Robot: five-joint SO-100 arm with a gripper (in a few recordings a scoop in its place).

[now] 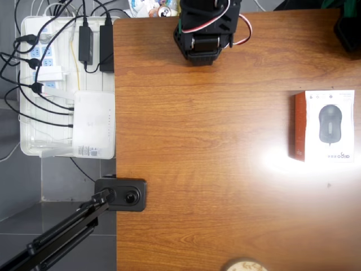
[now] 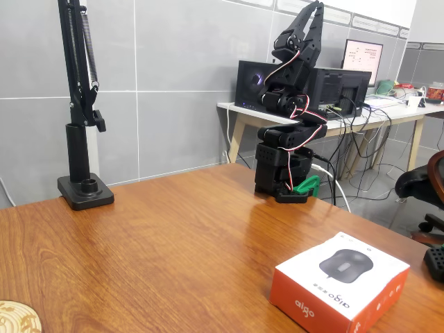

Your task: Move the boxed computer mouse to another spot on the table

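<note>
**Arm folded at the desk's far edge, mouse box untouched**

The flat white rectangular retail box picturing a dark grey mouse [image 1: 329,125] lies flat at the right edge of the overhead frame, about mid-height, its reddish-brown side panel facing frame left. In the fixed view the same box [image 2: 340,280] sits at lower right. It lies well apart from the black five-joint robot arm [image 2: 290,132], whose base stands at the top centre of the overhead frame. The arm is folded upright, its pincer [image 2: 310,21] pointing up toward the ceiling; the two fingers lie close together and hold nothing, though I cannot tell whether they are fully clenched.

The step in hand looks like the reach, not yet begun. To do it well, the arm would need to unfold toward the box, release the pincer wide, and come down across the box's narrower span, since a flat carton gives little to grip from above. The board may flex or slip on a glossy top, so a square, centred bite seems wise.

The glossy wooden desk [image 1: 214,169] with reddish-brown grain shows a bright glare patch beside the box. A white plastic tray of power strips and a router [image 1: 67,84] sits off its left edge in the overhead view. Grey tiled walls and a cluttered workbench with monitors [image 2: 312,83] stand behind.
</note>
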